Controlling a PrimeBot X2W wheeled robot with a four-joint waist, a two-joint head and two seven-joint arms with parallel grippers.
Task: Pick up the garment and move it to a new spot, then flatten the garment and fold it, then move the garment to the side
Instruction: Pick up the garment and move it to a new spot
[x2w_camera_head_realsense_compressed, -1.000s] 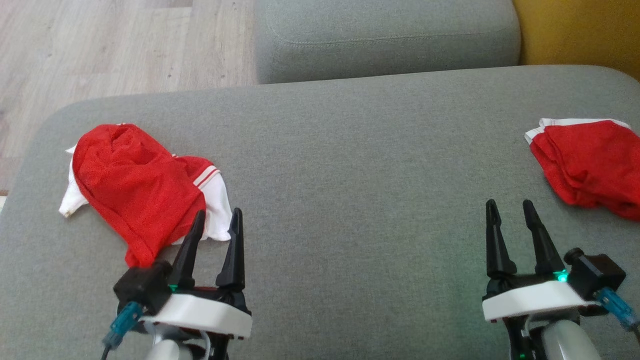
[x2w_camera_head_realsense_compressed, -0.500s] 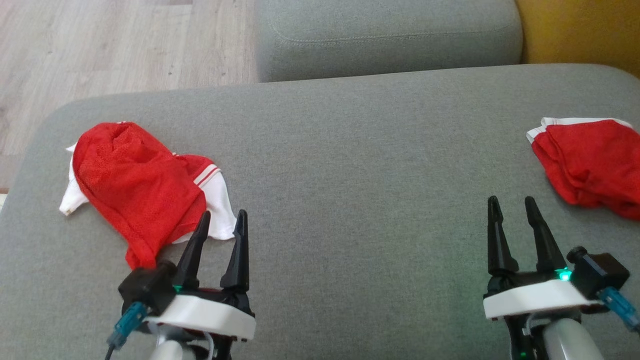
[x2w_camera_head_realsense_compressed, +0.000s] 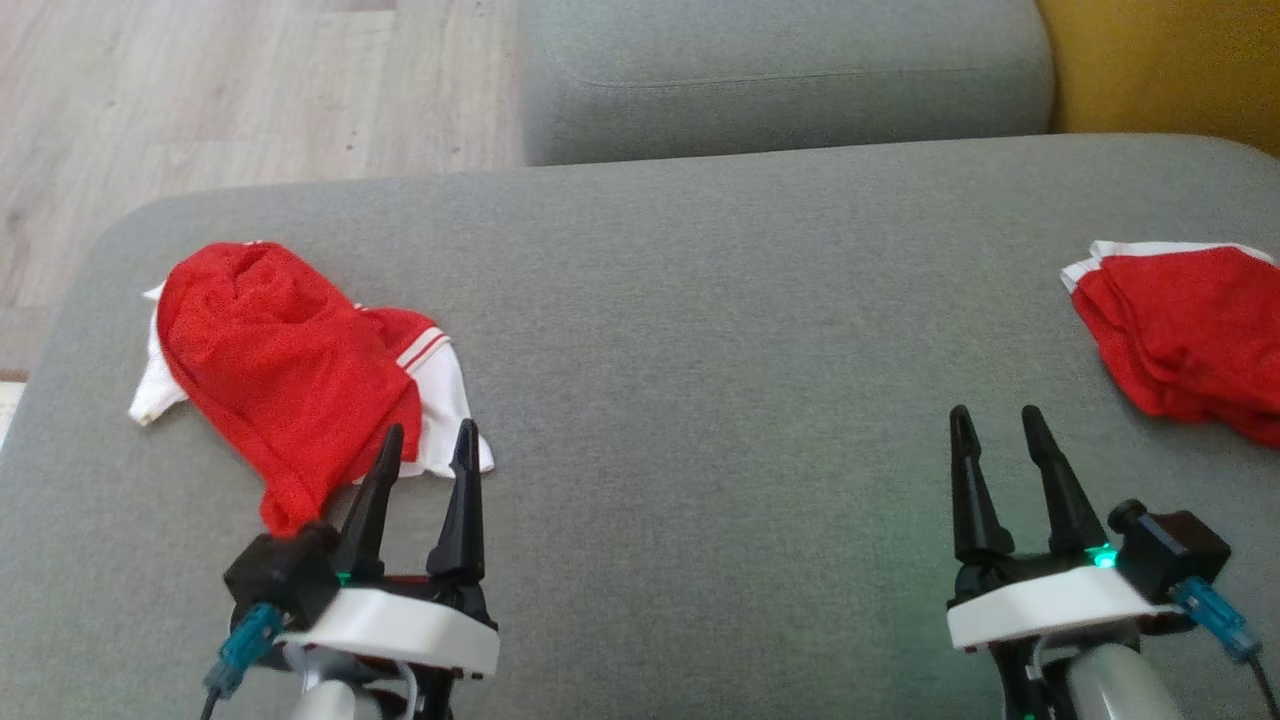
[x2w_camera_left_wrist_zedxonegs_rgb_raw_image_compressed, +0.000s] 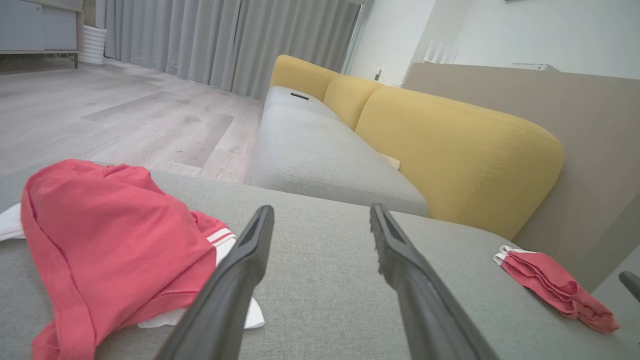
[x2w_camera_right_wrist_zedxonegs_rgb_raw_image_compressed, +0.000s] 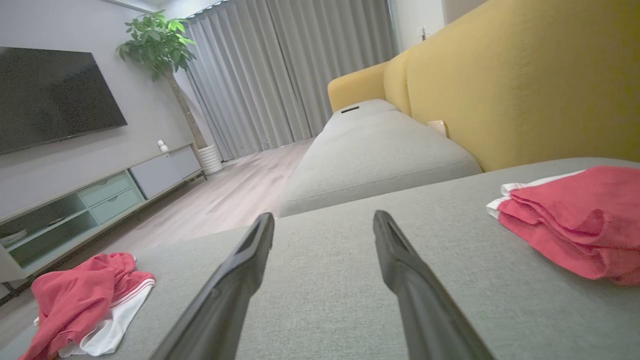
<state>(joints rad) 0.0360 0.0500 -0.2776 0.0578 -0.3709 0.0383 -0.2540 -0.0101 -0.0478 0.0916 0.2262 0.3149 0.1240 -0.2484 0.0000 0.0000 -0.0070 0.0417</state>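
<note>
A crumpled red and white garment (x2w_camera_head_realsense_compressed: 285, 375) lies on the left part of the grey sofa seat (x2w_camera_head_realsense_compressed: 720, 330). My left gripper (x2w_camera_head_realsense_compressed: 430, 428) is open, its fingertips at the garment's near right edge, over the white hem. In the left wrist view the garment (x2w_camera_left_wrist_zedxonegs_rgb_raw_image_compressed: 110, 240) lies to the left of the open left gripper (x2w_camera_left_wrist_zedxonegs_rgb_raw_image_compressed: 321, 209). My right gripper (x2w_camera_head_realsense_compressed: 995, 410) is open over bare seat, holding nothing. The right wrist view shows the right gripper (x2w_camera_right_wrist_zedxonegs_rgb_raw_image_compressed: 324, 215) open too, with the crumpled garment (x2w_camera_right_wrist_zedxonegs_rgb_raw_image_compressed: 80, 295) far off to the left.
A folded red garment (x2w_camera_head_realsense_compressed: 1185, 335) lies at the seat's right edge, right of my right gripper. A second grey cushion (x2w_camera_head_realsense_compressed: 790, 75) adjoins at the back and a yellow backrest (x2w_camera_head_realsense_compressed: 1170, 70) rises at the right. Wooden floor (x2w_camera_head_realsense_compressed: 200, 90) lies beyond the seat's left edge.
The head view has shifted a little. Relative to the sofa, both grippers stand slightly further left. Both stay open and the garments lie as before.
</note>
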